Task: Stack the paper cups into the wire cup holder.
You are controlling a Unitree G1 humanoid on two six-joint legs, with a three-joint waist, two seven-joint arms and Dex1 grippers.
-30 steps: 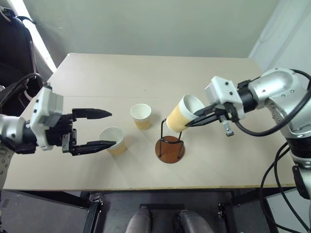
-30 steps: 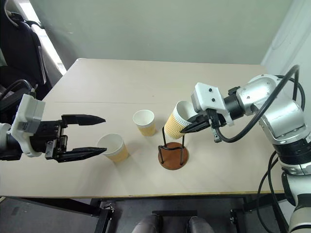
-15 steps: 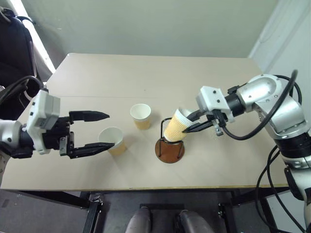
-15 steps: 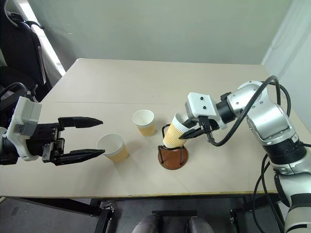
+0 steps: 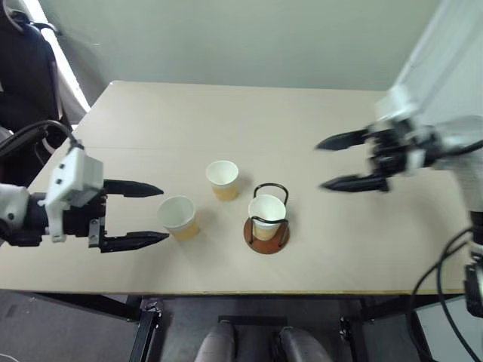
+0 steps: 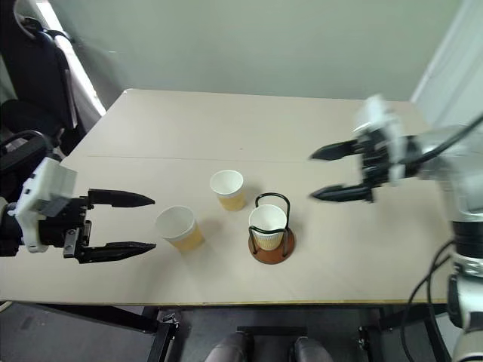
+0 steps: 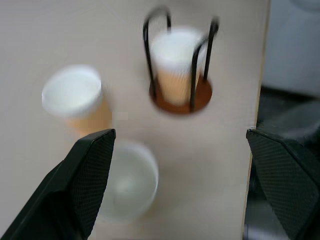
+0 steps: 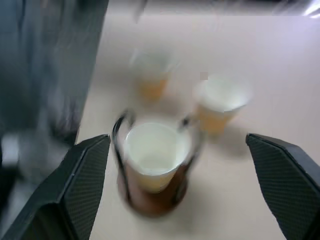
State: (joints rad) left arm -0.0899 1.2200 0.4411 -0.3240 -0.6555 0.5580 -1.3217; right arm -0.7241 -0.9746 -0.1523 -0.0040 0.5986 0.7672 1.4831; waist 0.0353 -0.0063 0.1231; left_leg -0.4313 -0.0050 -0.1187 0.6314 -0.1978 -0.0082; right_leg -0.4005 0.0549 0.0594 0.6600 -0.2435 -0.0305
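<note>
1. Left eye view: the right gripper [image 5: 355, 162] has its two black fingers spread wide with nothing between them; it hangs in the air well to the right of the wire cup holder [image 5: 268, 219] and touches nothing.
2. Spread just as wide and also empty, the left gripper [image 5: 143, 215] points across the table [image 5: 226, 113] toward the near cup [image 5: 178, 217], which stands just past its fingertips; I cannot tell from the eye views whether a fingertip touches it, but the left wrist view shows the cup lying between the two finger pads without being clamped.
3. One of the paper cups, the seated cup [image 5: 267, 216], stands upright, mouth up, inside the black wire loops on the rust-brown base, so the first placement looks done.
4. Two cups remain loose on the table: the near cup and the far cup [image 5: 223, 180], both upright, apart from each other and to the left of the holder.
5. By my reckoning about a third of the task is finished; the two loose cups must each still be gripped, carried over and nested into the seated one, and the near cup looks the likelier next pick.
</note>
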